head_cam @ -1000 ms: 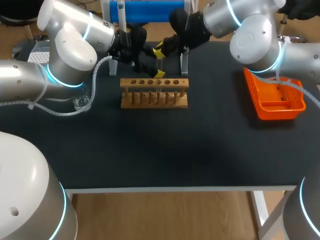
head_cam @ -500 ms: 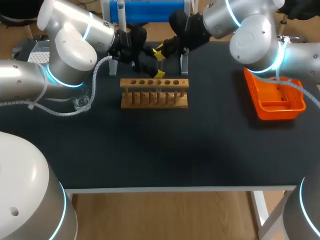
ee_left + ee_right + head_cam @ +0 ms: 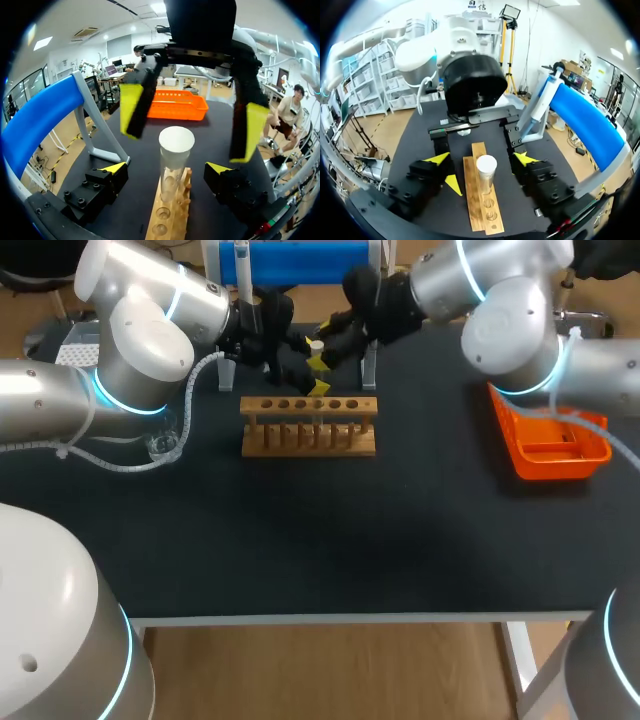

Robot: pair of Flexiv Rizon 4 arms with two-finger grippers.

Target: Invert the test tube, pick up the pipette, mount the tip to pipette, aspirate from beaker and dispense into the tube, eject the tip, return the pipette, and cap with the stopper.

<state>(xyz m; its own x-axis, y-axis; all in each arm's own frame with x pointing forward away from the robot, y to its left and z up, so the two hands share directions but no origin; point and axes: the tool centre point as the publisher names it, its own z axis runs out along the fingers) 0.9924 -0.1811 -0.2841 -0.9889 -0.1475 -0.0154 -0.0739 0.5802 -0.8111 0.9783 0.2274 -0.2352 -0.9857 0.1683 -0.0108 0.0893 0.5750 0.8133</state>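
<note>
A glass test tube [image 3: 172, 172] stands upright in the wooden rack [image 3: 308, 426], and a white stopper [image 3: 316, 344] sits on its mouth. My left gripper [image 3: 167, 170] is open low around the tube, both yellow tips well clear of the glass. My right gripper [image 3: 482, 160] is open at stopper height [image 3: 486, 164], its fingers [image 3: 130, 107] apart on either side without touching. The pipette [image 3: 242, 265] hangs on the blue stand [image 3: 295, 262] behind the rack, also seen beyond my right gripper [image 3: 540, 100].
An orange basket [image 3: 550, 435] lies at the table's right side. A small glass beaker [image 3: 162, 445] stands left of the rack, under my left arm. The stand's legs [image 3: 368, 365] rise just behind the rack.
My right gripper has opened and let go of the stopper, which now shows white on the tube. The right arm has barely moved. My left arm has not moved.
</note>
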